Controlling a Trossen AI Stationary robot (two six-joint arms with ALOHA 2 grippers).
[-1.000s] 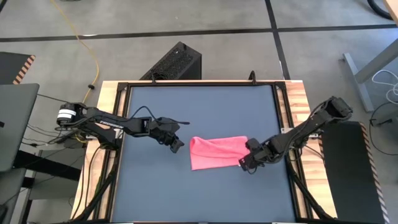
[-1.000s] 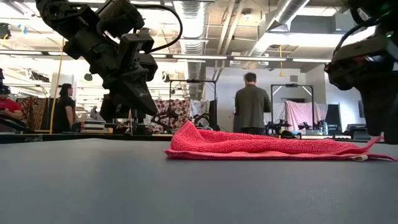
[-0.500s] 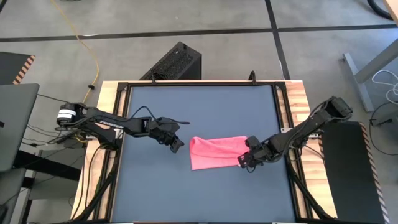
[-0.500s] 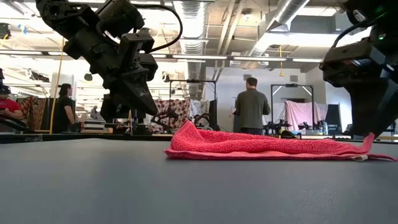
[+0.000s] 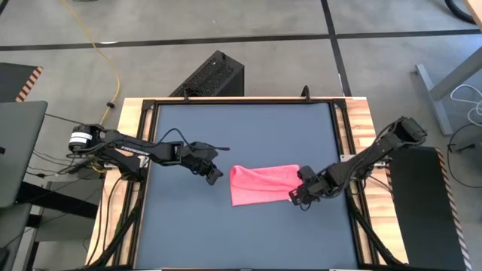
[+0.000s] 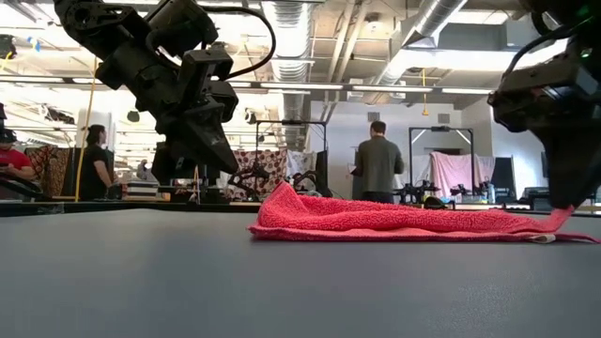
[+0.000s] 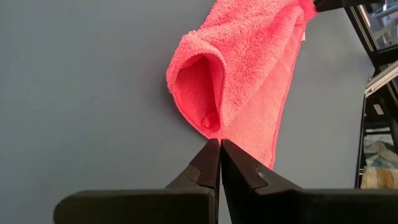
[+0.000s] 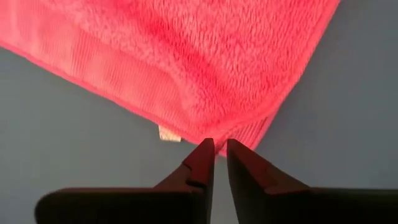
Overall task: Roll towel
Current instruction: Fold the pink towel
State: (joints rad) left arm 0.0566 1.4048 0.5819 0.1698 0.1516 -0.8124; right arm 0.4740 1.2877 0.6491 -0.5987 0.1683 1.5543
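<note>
I see the towel (image 5: 262,184) lying mid-tabletop (image 5: 241,241), long axis from 9 to 3 o'clock. My right pincer (image 5: 295,197) sits at its 3 o'clock corner, fingers nearly closed on that corner. The left pincer (image 5: 217,175), closed and empty, waits just off its 9 o'clock end.

The towel (image 5: 260,184) is fuzzy pink terry cloth; the table (image 5: 241,135) is smooth matt grey.

Cut off by the low view's right edge: the right claw (image 6: 566,199) and the towel (image 6: 394,221) corner it meets; hidden in the right wrist view: whether any cloth lies between its nearly closed fingertips (image 8: 200,155).
</note>
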